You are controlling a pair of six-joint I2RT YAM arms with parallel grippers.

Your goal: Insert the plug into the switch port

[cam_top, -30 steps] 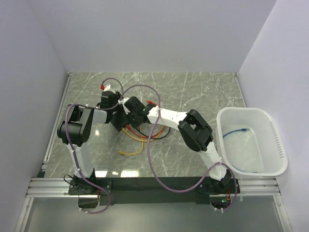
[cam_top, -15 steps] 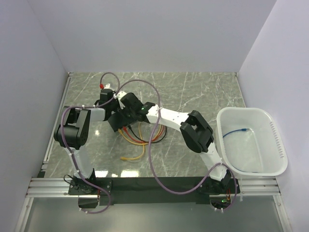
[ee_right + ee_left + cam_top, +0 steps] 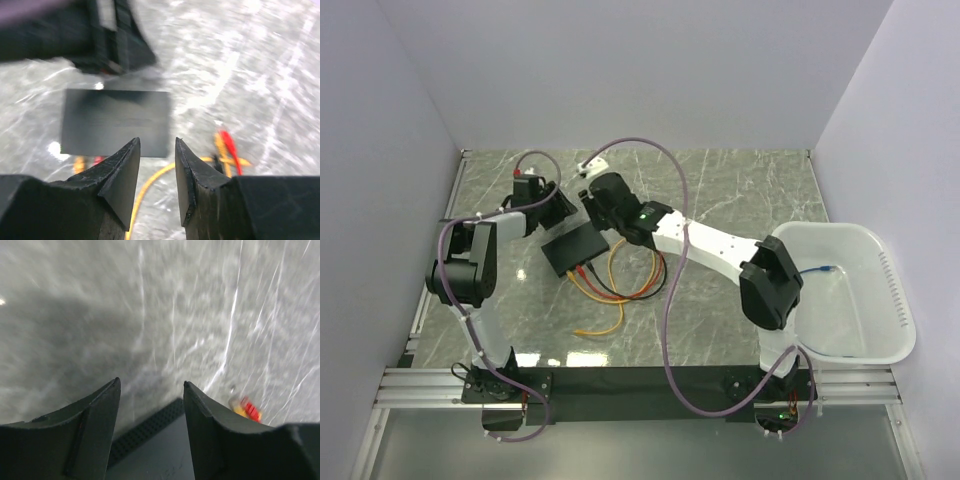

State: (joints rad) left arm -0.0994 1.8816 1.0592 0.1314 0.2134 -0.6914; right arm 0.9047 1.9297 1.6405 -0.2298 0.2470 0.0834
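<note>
From my seat I see a grey-green marbled table [image 3: 740, 190] walled in on three sides. The switch [image 3: 576, 250] lies flat on it, left of centre and turned at an angle. Yellow, red and black cables [image 3: 605, 290] sprawl in loose loops on the marble and run up to the switch's near long edge. One yellow tail trails off toward me. A white plastic tub [image 3: 898, 300] sits at the table's right edge.

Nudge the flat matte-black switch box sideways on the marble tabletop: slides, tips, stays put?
The flat matte-black switch box lies low and wide on the marble tabletop, so it probably slides rather than tips. The yellow, red and black cables at its near edge would likely swivel it; lying in loose loops, they look floppy.
</note>
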